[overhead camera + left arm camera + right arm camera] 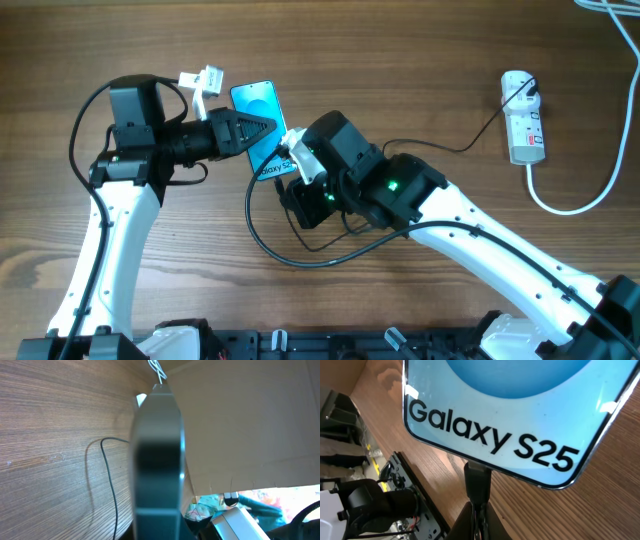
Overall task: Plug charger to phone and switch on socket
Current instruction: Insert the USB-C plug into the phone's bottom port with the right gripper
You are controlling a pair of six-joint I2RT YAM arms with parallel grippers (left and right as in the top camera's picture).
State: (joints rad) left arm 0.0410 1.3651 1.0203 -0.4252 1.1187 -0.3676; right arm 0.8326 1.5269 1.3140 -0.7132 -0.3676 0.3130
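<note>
The phone (520,405) looms closest, grasped by the left fingers (246,124); the right fingers (465,525) pinch the charger (477,479) tip at its bottom edge.

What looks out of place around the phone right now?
Nothing stands out. The left fingers grip the phone; the charger tip, held by the right fingers, meets its bottom edge. The socket looks intact.
</note>
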